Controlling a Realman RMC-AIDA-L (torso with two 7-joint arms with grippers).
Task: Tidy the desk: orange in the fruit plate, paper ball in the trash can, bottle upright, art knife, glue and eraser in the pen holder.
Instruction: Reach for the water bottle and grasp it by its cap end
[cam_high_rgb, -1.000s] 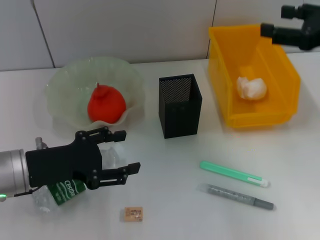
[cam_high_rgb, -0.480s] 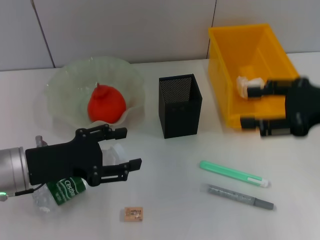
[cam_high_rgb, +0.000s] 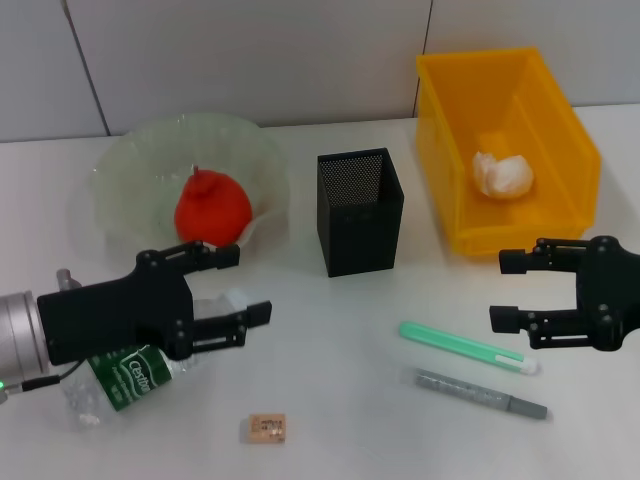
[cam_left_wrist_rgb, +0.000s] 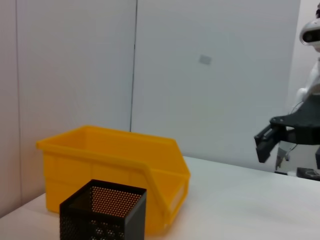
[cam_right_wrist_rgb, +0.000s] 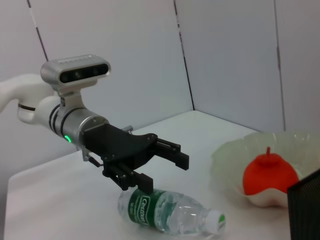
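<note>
White table: clear plastic bottle with green label lying flat at 8 o'clock, left claw spread above; right claw spread at 4 o'clock, near green pen-shaped art knife.

Head camera looked forward and down from above the white desk, taking in only part of its width. Left wrist camera sat low near the desk's left edge, facing across toward the yellow plastic bin. Right wrist camera faced the opposite way. All three shared the black mesh pen holder.
</note>
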